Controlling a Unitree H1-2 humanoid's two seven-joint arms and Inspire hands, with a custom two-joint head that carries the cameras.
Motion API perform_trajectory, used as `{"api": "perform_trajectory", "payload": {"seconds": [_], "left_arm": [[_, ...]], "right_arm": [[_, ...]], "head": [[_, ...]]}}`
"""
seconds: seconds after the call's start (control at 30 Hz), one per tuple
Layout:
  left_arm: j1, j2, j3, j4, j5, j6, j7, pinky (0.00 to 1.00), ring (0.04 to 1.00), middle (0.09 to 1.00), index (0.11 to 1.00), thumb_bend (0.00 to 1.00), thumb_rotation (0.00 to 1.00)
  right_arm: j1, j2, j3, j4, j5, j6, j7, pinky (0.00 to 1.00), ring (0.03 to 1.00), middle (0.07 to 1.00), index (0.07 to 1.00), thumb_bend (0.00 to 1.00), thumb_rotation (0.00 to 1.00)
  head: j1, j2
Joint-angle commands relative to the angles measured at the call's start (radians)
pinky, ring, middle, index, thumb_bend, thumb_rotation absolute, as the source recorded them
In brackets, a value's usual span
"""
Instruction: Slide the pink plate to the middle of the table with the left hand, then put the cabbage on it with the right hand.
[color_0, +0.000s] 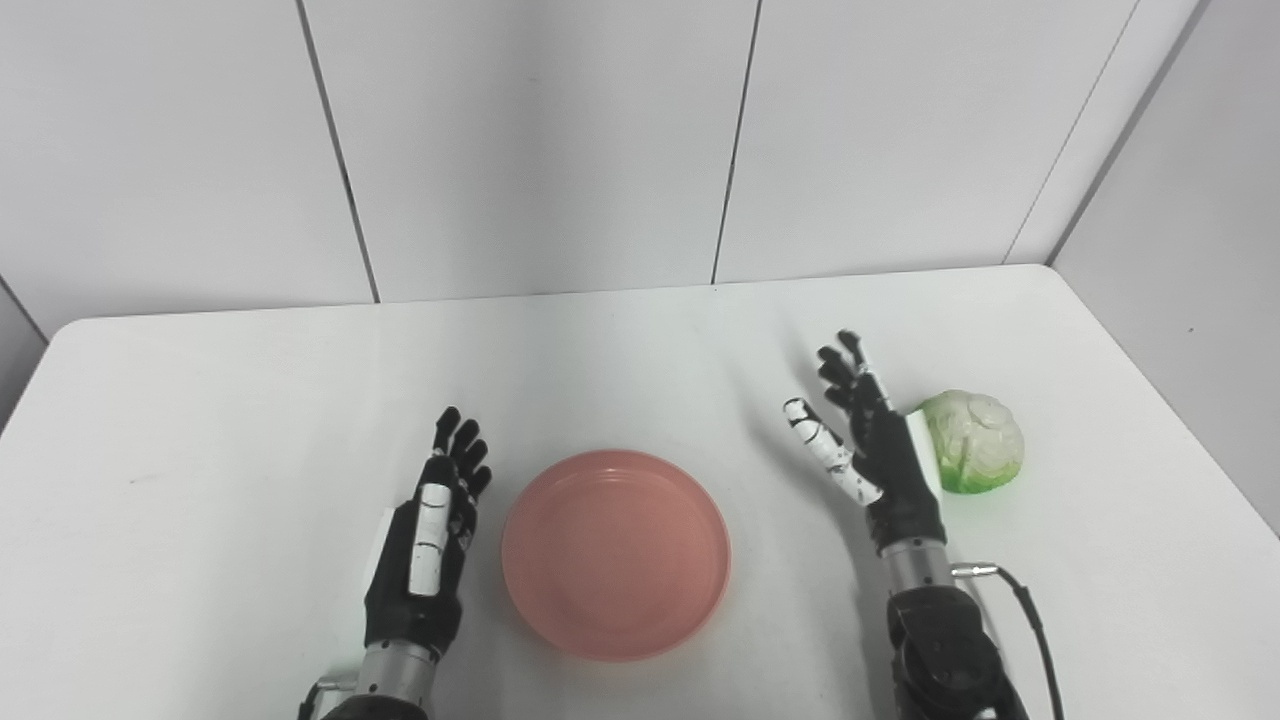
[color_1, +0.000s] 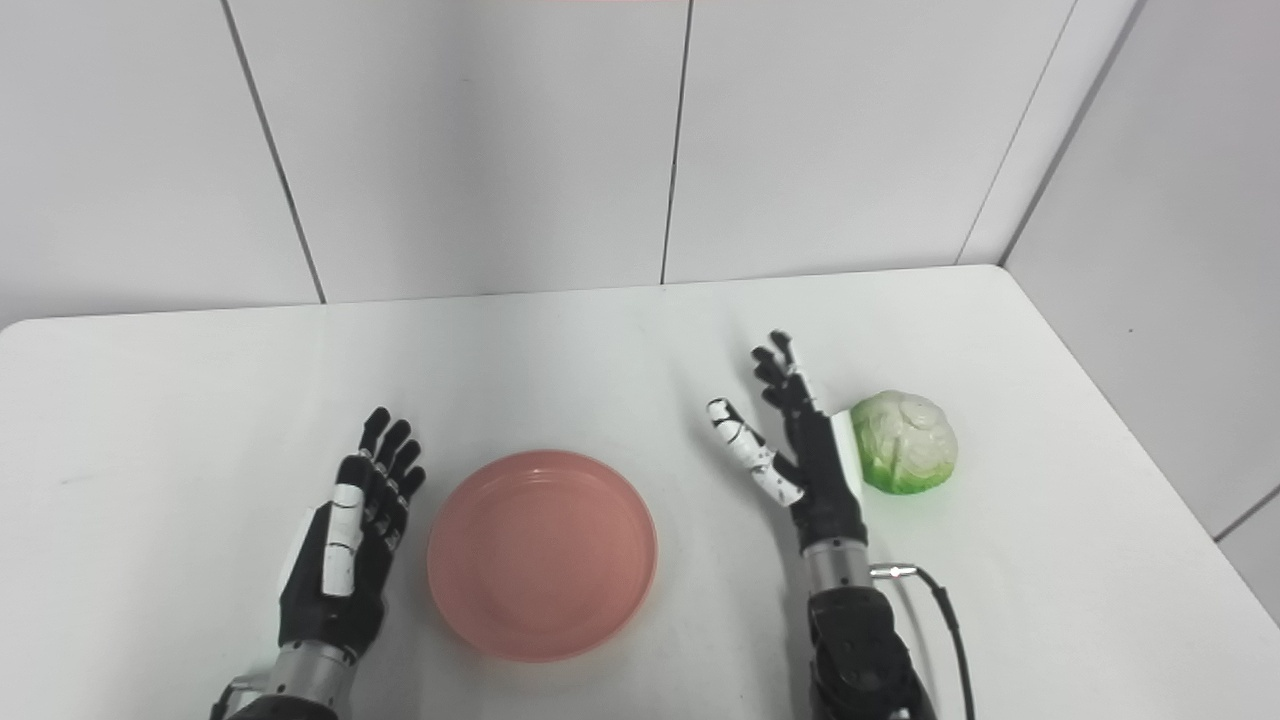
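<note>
Both views look down and forward from head height at the near edge of the white worktop (color_0: 250, 400), toward the panelled wall (color_0: 540, 140) at its far edge. They sit side by side, so they share nearly the whole scene. In the left eye view everything lies a little further right in the picture; the right eye view shows more of the side wall (color_1: 1180, 250) and the worktop's right edge. Both arms enter from the bottom edge, close to the cameras.
</note>
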Motion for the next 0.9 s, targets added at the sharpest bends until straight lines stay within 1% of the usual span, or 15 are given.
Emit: {"api": "perform_trajectory", "payload": {"seconds": [0.0, 0.03, 0.1, 0.13, 0.17, 0.23, 0.3, 0.37, 0.4, 0.5, 0.6, 0.63, 0.67, 0.77, 0.87], "left_arm": [[-0.038, 0.001, -0.004, -0.001, 0.034, -0.076, 0.017, 1.0, 1.0, 0.991, 0.969, 0.64, 0.92], [-0.038, 0.0, -0.003, 0.003, 0.04, -0.081, 0.021, 1.0, 1.0, 0.991, 0.97, 0.63, 0.92], [-0.042, 0.003, -0.003, 0.023, 0.05, -0.1, 0.025, 1.0, 1.0, 0.993, 0.975, 0.63, 0.93], [-0.042, 0.005, -0.003, 0.03, 0.056, -0.106, 0.028, 1.0, 1.0, 0.994, 0.977, 0.64, 0.93], [-0.043, 0.006, -0.004, 0.034, 0.061, -0.11, 0.03, 1.0, 1.0, 0.996, 0.976, 0.64, 0.92], [-0.041, 0.008, -0.004, 0.038, 0.067, -0.104, 0.031, 1.0, 1.0, 0.999, 0.974, 0.66, 0.92], [-0.04, 0.009, -0.004, 0.041, 0.069, -0.098, 0.032, 1.0, 1.0, 1.0, 0.975, 0.67, 0.91], [-0.039, 0.011, -0.002, 0.046, 0.076, -0.106, 0.037, 1.0, 1.0, 1.0, 0.974, 0.67, 0.92], [-0.038, 0.015, -0.001, 0.05, 0.083, -0.111, 0.04, 1.0, 1.0, 1.0, 0.973, 0.66, 0.92], [-0.031, 0.032, 0.005, 0.052, 0.091, -0.115, 0.038, 1.0, 1.0, 1.0, 0.974, 0.68, 0.93], [-0.029, 0.048, 0.017, 0.058, 0.071, -0.124, 0.029, 1.0, 1.0, 1.0, 0.973, 0.7, 0.93], [-0.031, 0.052, 0.021, 0.064, 0.059, -0.129, 0.024, 1.0, 1.0, 1.0, 0.973, 0.7, 0.93], [-0.033, 0.055, 0.024, 0.069, 0.05, -0.132, 0.02, 1.0, 1.0, 0.997, 0.974, 0.7, 0.92], [-0.034, 0.064, 0.026, 0.077, 0.035, -0.131, 0.01, 1.0, 0.994, 0.987, 0.972, 0.68, 0.92], [-0.032, 0.075, 0.02, 0.078, 0.043, -0.132, 0.008, 1.0, 0.991, 0.979, 0.973, 0.67, 0.92]], "right_arm": [[-0.044, -0.049, -0.012, 0.017, -0.104, -0.11, -0.095, 0.88, 0.894, 0.914, 0.949, 0.69, 0.48], [-0.048, -0.055, -0.014, 0.028, -0.126, -0.122, -0.116, 0.87, 0.892, 0.914, 0.948, 0.7, 0.48], [-0.051, -0.078, -0.021, 0.022, -0.21, -0.105, -0.175, 0.86, 0.899, 0.914, 0.949, 0.71, 0.48], [-0.055, -0.092, -0.026, 0.024, -0.243, -0.115, -0.208, 0.86, 0.902, 0.914, 0.95, 0.71, 0.48], [-0.057, -0.102, -0.029, 0.027, -0.265, -0.124, -0.233, 0.89, 0.903, 0.911, 0.946, 0.73, 0.45], [-0.066, -0.126, -0.035, 0.041, -0.306, -0.143, -0.285, 0.89, 0.901, 0.914, 0.939, 0.74, 0.44], [-0.069, -0.14, -0.043, 0.038, -0.319, -0.133, -0.31, 0.87, 0.9, 0.92, 0.939, 0.75, 0.43], [-0.064, -0.148, -0.051, 0.009, -0.325, -0.098, -0.308, 0.87, 0.912, 0.929, 0.943, 0.75, 0.43], [-0.06, -0.151, -0.057, -0.016, -0.336, -0.058, -0.3, 0.88, 0.919, 0.933, 0.946, 0.75, 0.44], [-0.054, -0.162, -0.067, -0.055, -0.354, 0.025, -0.275, 0.86, 0.931, 0.943, 0.951, 0.78, 0.47], [-0.051, -0.168, -0.066, -0.087, -0.366, 0.115, -0.24, 0.88, 0.952, 0.961, 0.949, 0.83, 0.52], [-0.049, -0.175, -0.063, -0.109, -0.369, 0.154, -0.211, 0.88, 0.953, 0.961, 0.949, 0.84, 0.52], [-0.048, -0.181, -0.061, -0.125, -0.37, 0.18, -0.19, 0.89, 0.967, 0.972, 0.955, 0.84, 0.51], [-0.04, -0.199, -0.061, -0.19, -0.375, 0.299, -0.106, 0.91, 0.995, 0.991, 0.968, 0.86, 0.49], [-0.037, -0.208, -0.066, -0.228, -0.368, 0.388, -0.05, 0.91, 1.0, 0.996, 0.981, 0.89, 0.43]], "head": [[0.006, -0.001], [0.006, -0.001], [0.008, -0.001], [0.011, -0.003], [0.011, -0.003], [0.012, -0.004], [0.02, -0.002], [0.023, -0.004], [0.001, -0.007], [-0.039, -0.014], [-0.067, -0.016], [-0.077, -0.019], [-0.077, -0.019], [-0.083, -0.028], [-0.087, -0.03]]}}
